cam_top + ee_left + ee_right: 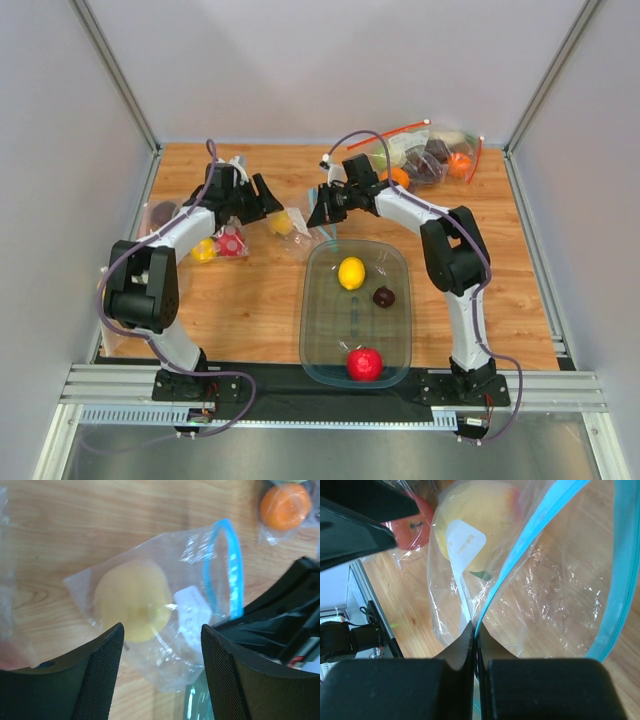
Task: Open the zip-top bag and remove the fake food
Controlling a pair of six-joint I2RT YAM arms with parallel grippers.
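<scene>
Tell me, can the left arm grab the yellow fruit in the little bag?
Probably only through the plastic. The left fingers hang open right over the peach, but the zip-top bag wraps it, and the right fingers pinch the bag's edge.

**Bright Fruit Against Pale Wood**

A clear zip-top bag (172,655) edged with a light-blue zip strip (231,565) shows a pale yellow peach (132,602) through its plastic. On the honey-toned, wood-grain table (250,310), a clear, faintly blue tray (312,330) shows a yellow lemon (351,272), a dark maroon plum (384,296) and a red apple (364,363). Far right, a bright orange fruit (460,165) glows beside red zip strips (385,135). The black left gripper (162,635) has fine mesh-patterned pads (107,665).
</scene>
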